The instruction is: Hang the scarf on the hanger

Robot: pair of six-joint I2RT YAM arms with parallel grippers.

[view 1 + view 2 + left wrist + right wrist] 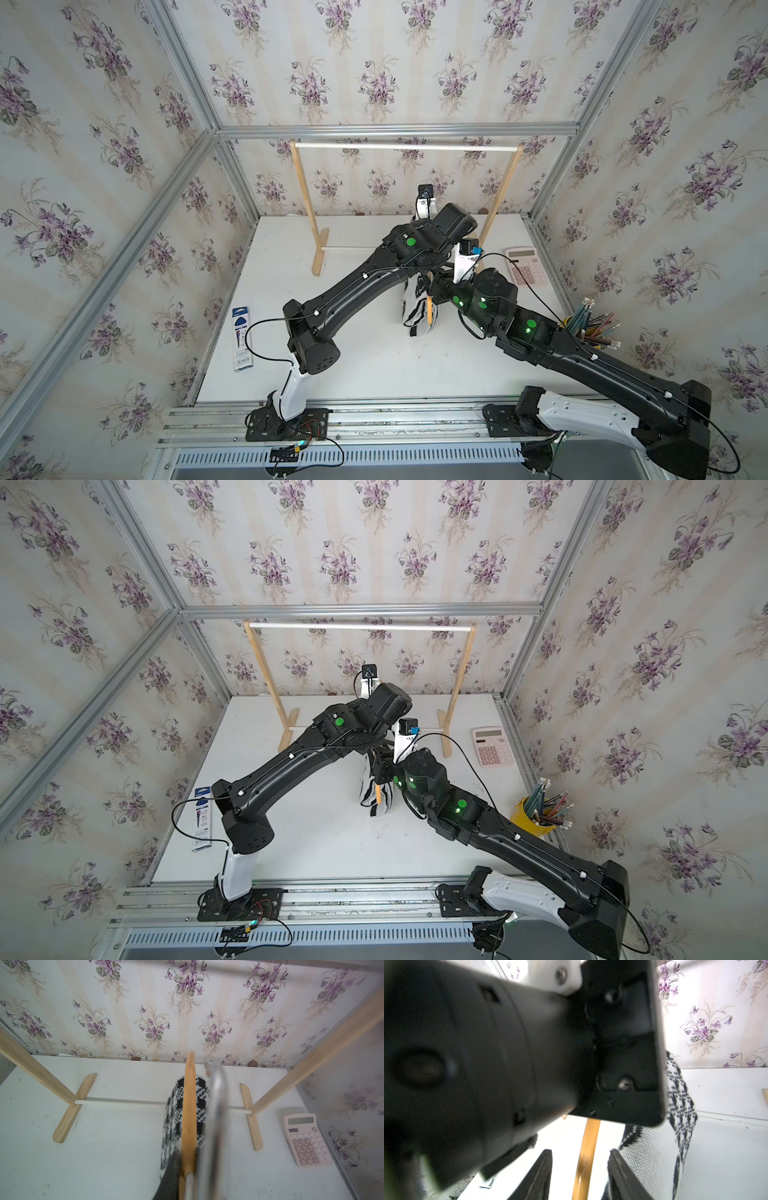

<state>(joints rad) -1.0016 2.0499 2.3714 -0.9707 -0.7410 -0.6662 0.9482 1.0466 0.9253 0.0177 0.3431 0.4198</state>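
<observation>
Clamped tight on the hanger (189, 1105) with the left pincer (187, 1180), up off the table (104, 1157). Sticks straight out in front of that pincer, with the blurry silver hook (216, 1088) just beside the wood.

Draped over the hanger, a little way out from the left pincer: the scarf (174, 1118). Hangs down on both sides of the wood in both top views (415, 307).

Fingers of the right pincer (581, 1174) apart, one on each side of the hanger wood, gripping nothing. Scarf right against the outer finger (618, 1174), on the far side from the wood.

Looks like the job is nearly done, and the step now is tidying the scarf so it stays on.

To do it well:
- Hold the left pincer shut and steady. No tipping, or the scarf may slide off the low end.
- Slide the right pincer sideways off the wood and onto the cloth. Pinch cloth only, not the wood.
- Pull softly down, until both sides look about the same.
- Let go slowly and back away straight, so no finger snags the knit.
- Watch the other arm, very close by. Hard to tell from here how much of the scarf hangs behind it.
</observation>
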